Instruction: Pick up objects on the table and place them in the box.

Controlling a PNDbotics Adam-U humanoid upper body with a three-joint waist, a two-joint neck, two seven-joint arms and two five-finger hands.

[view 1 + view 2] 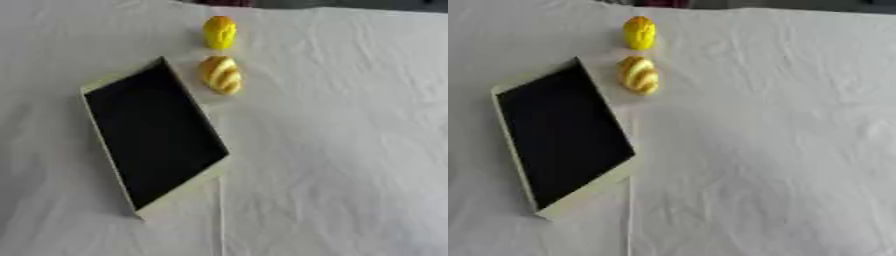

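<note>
A shallow box [220,168] with pale walls and a black inside lies askew on the left half of the table; nothing shows in it. Just past its far right corner lies a golden, striped, bread-like object [220,74]. Farther back stands a smaller bright yellow object [220,32]. The two are apart from each other, and the striped one lies close beside the box wall. Neither of my hands shows in either eye view.
A wrinkled white cloth [341,150] covers the whole table. Dark shapes [667,3] line the far edge of the table at the top of the views.
</note>
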